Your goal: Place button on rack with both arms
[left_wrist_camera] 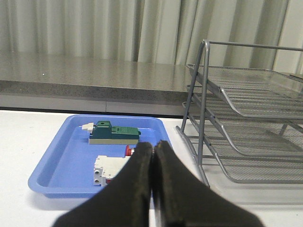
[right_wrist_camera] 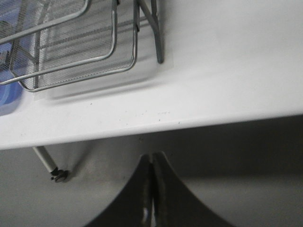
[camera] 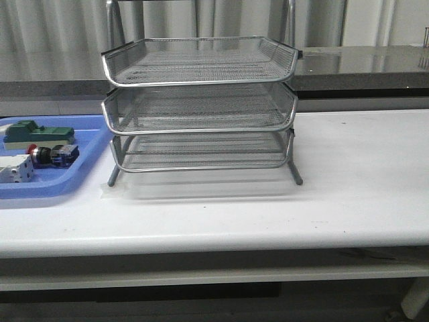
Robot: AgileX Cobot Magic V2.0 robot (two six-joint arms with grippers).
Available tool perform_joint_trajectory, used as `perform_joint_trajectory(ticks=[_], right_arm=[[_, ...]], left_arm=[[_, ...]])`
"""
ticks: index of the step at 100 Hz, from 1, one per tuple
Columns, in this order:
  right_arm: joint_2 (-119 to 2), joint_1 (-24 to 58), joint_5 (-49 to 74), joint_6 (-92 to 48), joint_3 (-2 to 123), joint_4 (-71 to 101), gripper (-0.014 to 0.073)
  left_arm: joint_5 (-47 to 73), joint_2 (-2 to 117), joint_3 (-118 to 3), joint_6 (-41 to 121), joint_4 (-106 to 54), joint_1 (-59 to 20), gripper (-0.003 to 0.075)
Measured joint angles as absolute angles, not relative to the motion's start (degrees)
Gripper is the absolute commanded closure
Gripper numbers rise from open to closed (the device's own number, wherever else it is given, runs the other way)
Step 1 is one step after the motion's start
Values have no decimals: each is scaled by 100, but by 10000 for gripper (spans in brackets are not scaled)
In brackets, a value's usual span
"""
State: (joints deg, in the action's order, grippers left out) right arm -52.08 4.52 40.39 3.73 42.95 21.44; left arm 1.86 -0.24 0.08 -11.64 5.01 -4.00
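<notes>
Blue tray: button beyond left claw

The button lies on its side, red mushroom head to the left, dark collar, then blue-black block body, well beyond the left arm's closed jaws, which hide all but a sliver of its red head. The rack, three stacked silver wire-mesh tiers on metal legs, stands upright, beyond and to the side of those jaws.
</notes>
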Motion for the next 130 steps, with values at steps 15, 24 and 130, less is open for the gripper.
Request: perform_joint_trajectory(ticks=[15, 24, 130], right_arm=[[-5799, 452, 4050, 351, 4295, 2574, 636], [-6003, 452, 3994, 263, 4295, 2705, 592], [-8425, 555, 2795, -4715, 4349, 8652, 158]], left_arm=[[186, -24, 8, -1164, 501, -400, 741], [186, -24, 8, -1164, 501, -400, 741], [186, -24, 8, -1164, 501, -400, 741]])
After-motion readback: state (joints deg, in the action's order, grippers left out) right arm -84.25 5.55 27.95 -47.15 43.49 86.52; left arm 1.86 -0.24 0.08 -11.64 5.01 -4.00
